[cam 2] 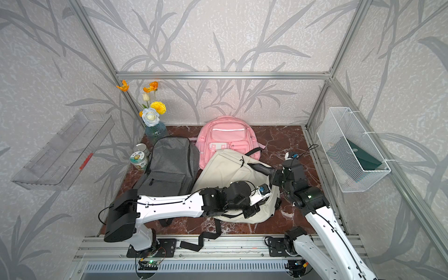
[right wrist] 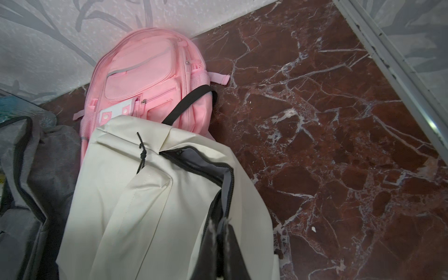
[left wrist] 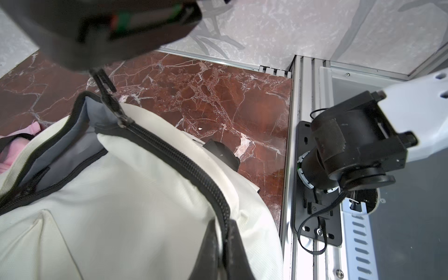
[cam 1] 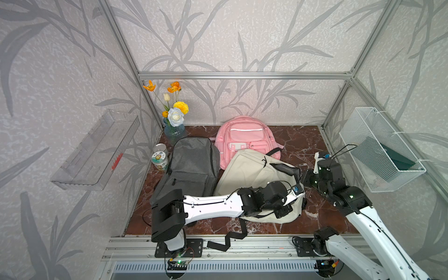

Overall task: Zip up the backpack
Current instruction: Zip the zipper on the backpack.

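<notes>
A cream backpack [cam 1: 249, 169] [cam 2: 225, 169] lies on the red marble floor, its top leaning on a pink one. Its black zipper [left wrist: 174, 155] is closed along the near stretch. Past the slider [left wrist: 123, 121] the mouth gapes and shows grey lining [right wrist: 206, 164]. My left gripper [left wrist: 226, 232] [cam 1: 282, 211] is shut on the closed zipper seam near the bag's lower side. My right gripper [right wrist: 221, 223] [cam 1: 304, 177] is shut on the zipper pull [left wrist: 104, 84], which runs taut from the slider up to its fingers.
A grey backpack [cam 1: 194, 164] lies left of the cream one, and the pink backpack [cam 1: 242, 140] stands against the back wall. A flower vase [cam 1: 174, 132] and cans [cam 1: 160, 160] fill the back left corner. A wire basket [cam 1: 383, 150] hangs on the right wall. A black strap [cam 1: 232, 238] trails over the front rail.
</notes>
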Controlling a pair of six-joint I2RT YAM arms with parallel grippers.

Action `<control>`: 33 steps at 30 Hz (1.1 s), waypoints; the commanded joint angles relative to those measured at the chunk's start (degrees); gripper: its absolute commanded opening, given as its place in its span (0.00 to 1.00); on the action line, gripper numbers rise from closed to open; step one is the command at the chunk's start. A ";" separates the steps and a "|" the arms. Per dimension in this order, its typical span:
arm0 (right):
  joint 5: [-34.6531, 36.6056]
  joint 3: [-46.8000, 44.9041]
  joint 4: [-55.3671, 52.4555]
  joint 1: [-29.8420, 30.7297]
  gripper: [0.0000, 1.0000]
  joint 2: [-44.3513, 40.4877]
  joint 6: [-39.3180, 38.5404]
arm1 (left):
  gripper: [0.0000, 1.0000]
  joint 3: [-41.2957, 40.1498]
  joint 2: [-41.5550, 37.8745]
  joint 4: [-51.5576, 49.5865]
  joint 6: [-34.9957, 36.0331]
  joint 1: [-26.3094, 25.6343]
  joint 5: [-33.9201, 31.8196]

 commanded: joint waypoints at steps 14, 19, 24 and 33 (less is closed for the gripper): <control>-7.40 0.51 14.30 -9.10 0.00 -2.57 -6.75 | 0.00 -3.01 -4.52 -6.09 3.32 -0.47 -3.68; 4.88 5.93 6.84 -9.10 0.00 -10.53 -8.87 | 0.00 5.32 -3.32 -9.81 7.22 6.44 -2.46; 9.45 13.40 0.44 -9.08 0.00 -12.32 -11.96 | 0.00 9.59 -2.25 -7.02 14.93 9.84 -5.09; 3.58 7.43 -5.65 -9.10 0.00 -17.36 -6.83 | 0.01 15.91 1.26 -16.12 21.19 19.06 -8.34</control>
